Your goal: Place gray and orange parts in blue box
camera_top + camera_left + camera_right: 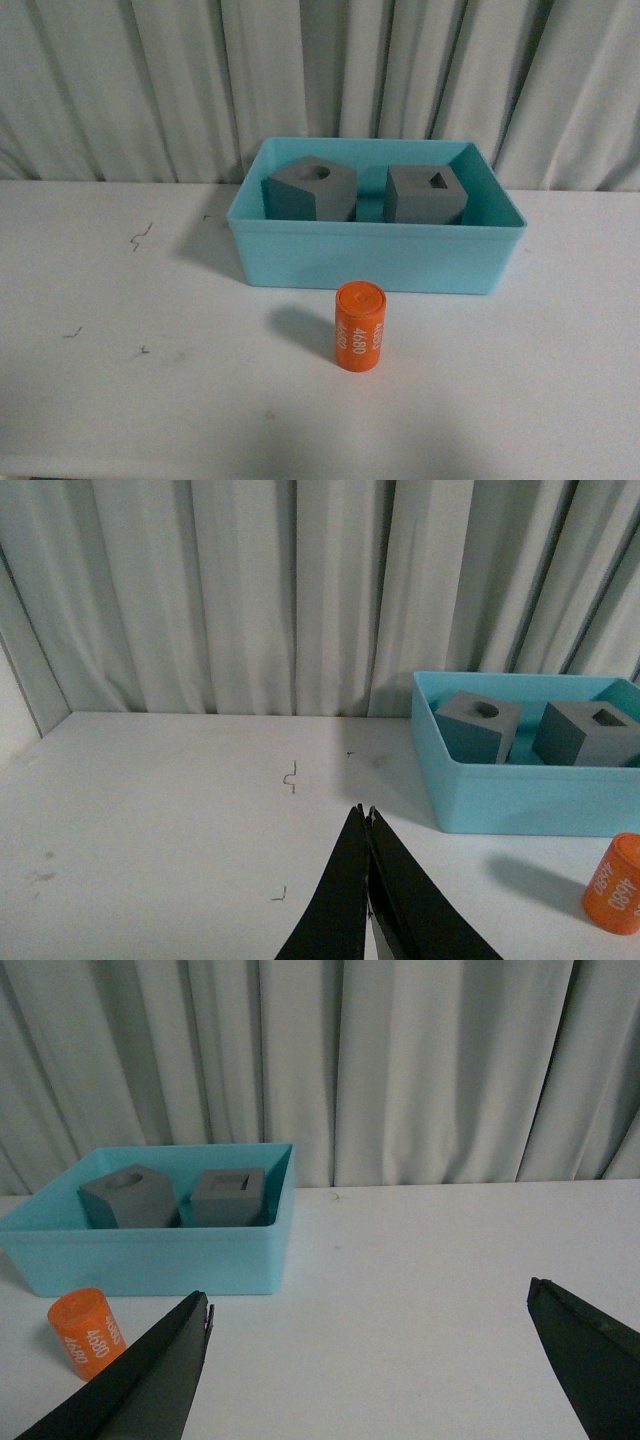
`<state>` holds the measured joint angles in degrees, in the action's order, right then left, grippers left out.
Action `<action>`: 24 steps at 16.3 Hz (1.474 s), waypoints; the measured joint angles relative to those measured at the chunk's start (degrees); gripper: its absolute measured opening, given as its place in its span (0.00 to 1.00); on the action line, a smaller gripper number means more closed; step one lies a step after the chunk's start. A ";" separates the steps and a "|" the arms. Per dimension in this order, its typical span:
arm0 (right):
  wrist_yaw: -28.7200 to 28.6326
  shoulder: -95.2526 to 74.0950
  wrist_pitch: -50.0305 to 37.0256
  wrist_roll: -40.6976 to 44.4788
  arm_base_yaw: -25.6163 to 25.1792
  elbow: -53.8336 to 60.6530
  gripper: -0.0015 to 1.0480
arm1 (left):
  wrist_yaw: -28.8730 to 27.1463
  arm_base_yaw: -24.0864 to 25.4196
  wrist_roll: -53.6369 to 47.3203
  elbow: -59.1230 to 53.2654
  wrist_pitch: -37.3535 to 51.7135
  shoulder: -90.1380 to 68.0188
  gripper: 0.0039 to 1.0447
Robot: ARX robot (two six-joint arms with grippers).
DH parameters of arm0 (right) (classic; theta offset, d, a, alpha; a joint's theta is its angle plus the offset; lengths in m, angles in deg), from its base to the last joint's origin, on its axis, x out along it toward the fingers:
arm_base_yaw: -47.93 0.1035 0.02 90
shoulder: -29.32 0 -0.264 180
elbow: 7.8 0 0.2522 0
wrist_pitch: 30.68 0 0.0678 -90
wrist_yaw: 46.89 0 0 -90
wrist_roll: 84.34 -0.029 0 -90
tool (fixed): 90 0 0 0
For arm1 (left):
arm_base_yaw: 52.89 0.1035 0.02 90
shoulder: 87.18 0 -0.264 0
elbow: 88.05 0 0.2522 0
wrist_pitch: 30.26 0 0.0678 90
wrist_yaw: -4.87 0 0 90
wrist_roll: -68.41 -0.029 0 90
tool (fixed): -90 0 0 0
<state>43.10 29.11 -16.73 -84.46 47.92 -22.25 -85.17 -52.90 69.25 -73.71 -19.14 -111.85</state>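
- The orange cylinder (359, 327) is seen standing upright on the white table (150, 360), just in front of the blue box (375, 262) and apart from its front wall; "4680" is printed on its side.
- The right gripper (370, 1295) is held wide open with nothing between its fingers. In the right wrist view the cylinder lies outside the gap, off the outer side of one finger and nearer the box than the fingertips.
- The left gripper (363, 815) is closed, its two black fingers pressed together with nothing held. The cylinder is seen well apart from it, at the edge of the left wrist view.
- Neither arm is shown in the front view.
- Two gray cubes are found inside the box, side by side. The cube with the round recess (310, 190) sits on the robot's left, turned corner-forward, and the cube with the rectangular recess (425, 195) on the right.
- Bare tabletop lies between each gripper and the cylinder, with nothing standing there.
- A few small dark marks (140, 237) are seen on the table to the left of the box.
- A pale pleated curtain (150, 80) hangs behind the table.
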 joint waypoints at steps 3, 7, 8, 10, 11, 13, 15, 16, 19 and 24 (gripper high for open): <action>0.00 0.02 0.00 0.00 0.00 0.02 0.94 | 0.00 0.00 -0.02 -0.02 -4.09 3.58 0.01; 0.00 0.02 0.00 0.00 0.00 0.00 0.94 | 0.00 0.00 0.00 -0.02 -12.41 12.33 0.01; 0.02 0.02 0.00 0.00 0.00 0.00 0.94 | 0.00 0.00 0.00 -0.02 -13.53 13.25 0.01; 0.00 0.02 0.00 0.00 0.00 0.00 0.94 | 0.00 0.00 0.00 0.00 -15.65 15.26 0.01; 0.02 0.02 0.00 0.00 0.00 0.00 0.94 | 0.24 0.00 -0.02 0.02 -24.72 21.16 0.01; 0.00 0.02 -0.07 0.00 0.00 0.02 0.94 | 0.02 0.00 -0.02 0.11 -24.94 24.30 0.01; 0.02 0.00 0.02 0.00 0.00 0.00 0.94 | 0.00 0.00 -0.02 0.02 -24.90 24.30 0.01; 0.02 0.02 0.00 0.00 0.00 0.00 0.94 | -0.02 0.00 0.00 0.02 -25.11 24.30 0.01; 0.02 0.02 0.00 0.00 0.00 0.00 0.94 | -0.02 0.00 0.00 0.02 -25.09 24.30 0.24; 0.00 0.02 0.00 0.00 0.00 0.00 0.94 | -0.02 0.00 -0.04 0.02 -25.09 24.30 0.96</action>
<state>43.10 29.13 -16.73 -84.46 47.92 -22.25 -85.19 -52.90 69.21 -73.69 -44.23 -87.54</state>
